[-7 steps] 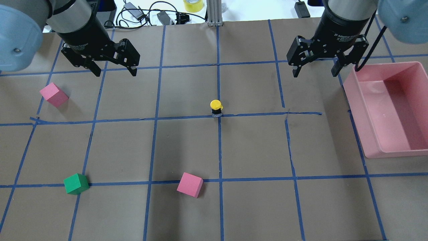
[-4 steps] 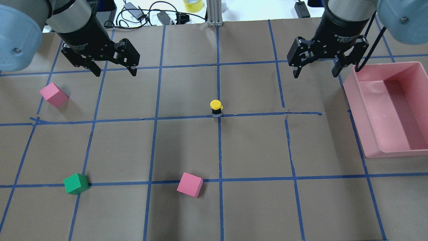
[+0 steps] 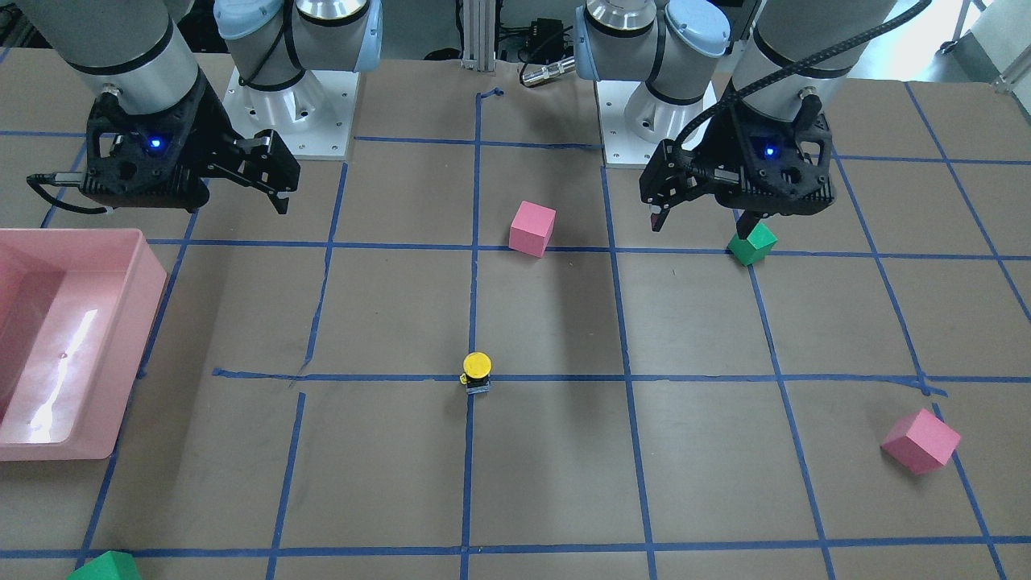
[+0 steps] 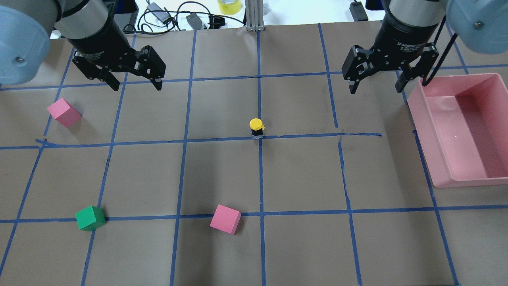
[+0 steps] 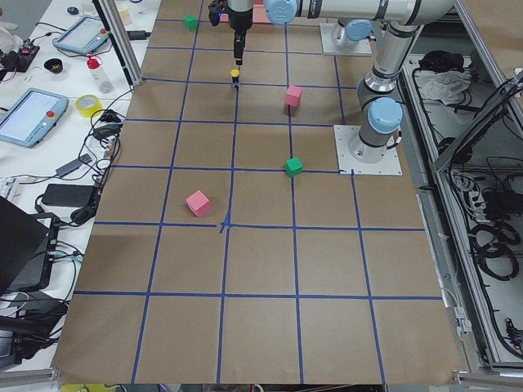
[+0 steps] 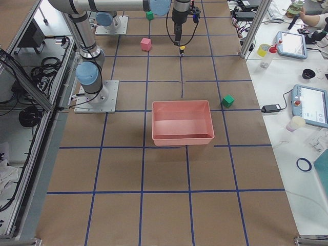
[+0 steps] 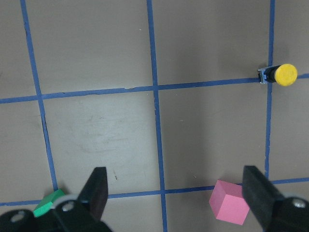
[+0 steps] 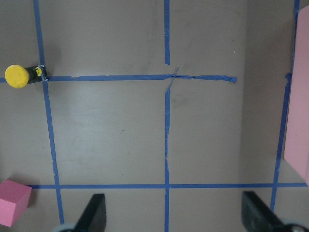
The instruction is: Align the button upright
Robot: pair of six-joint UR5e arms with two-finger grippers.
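The button (image 4: 256,128) stands upright on a blue tape crossing at the table's middle, yellow cap up, grey base on the paper. It also shows in the front view (image 3: 477,370), the left wrist view (image 7: 279,75) and the right wrist view (image 8: 21,76). My left gripper (image 4: 137,86) is open and empty, raised above the table far to the button's left. My right gripper (image 4: 375,89) is open and empty, raised far to the button's right, near the pink bin. Neither gripper touches anything.
A pink bin (image 4: 422,135) sits at the right edge. Pink cubes lie at the left (image 4: 63,112) and near front centre (image 4: 225,219). A green cube (image 4: 90,218) lies front left. Another green cube (image 6: 228,100) lies beyond the bin. Cables lie past the far edge.
The right gripper has stayed in place. The button, the cubes and the left gripper have not moved.
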